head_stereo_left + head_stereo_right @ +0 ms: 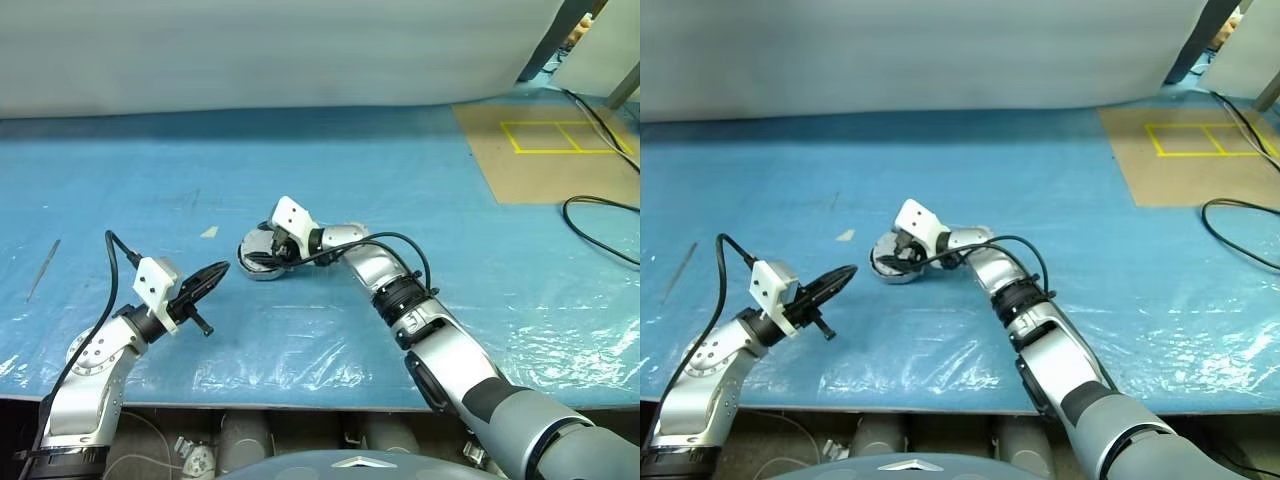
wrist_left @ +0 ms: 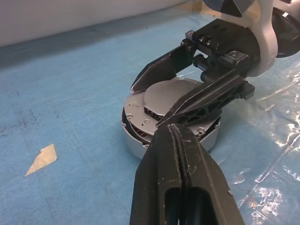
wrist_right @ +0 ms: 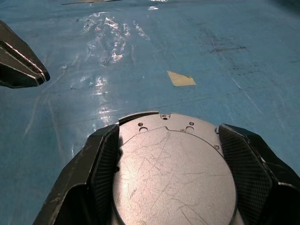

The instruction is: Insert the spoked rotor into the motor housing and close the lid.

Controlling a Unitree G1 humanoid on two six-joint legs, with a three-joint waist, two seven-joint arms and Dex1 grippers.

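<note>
**Lid over housing, interior largely concealed**

The motor housing (image 2: 140, 140) stands mid-desk (image 1: 400, 180) on blue sheeting. A scratched grey lid (image 3: 173, 178) covers it (tilted, dark gap at one edge). The right claw (image 3: 173, 154) straddles the lid, fingers spread beside its rim; contact unclear. The left claw (image 1: 205, 283) hovers nearby, pressed together. No legible markings.

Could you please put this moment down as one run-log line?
right gripper: open, fingers astride lid on motor housing | left gripper: shut, empty, beside housing | lid: lying slightly askew
</note>
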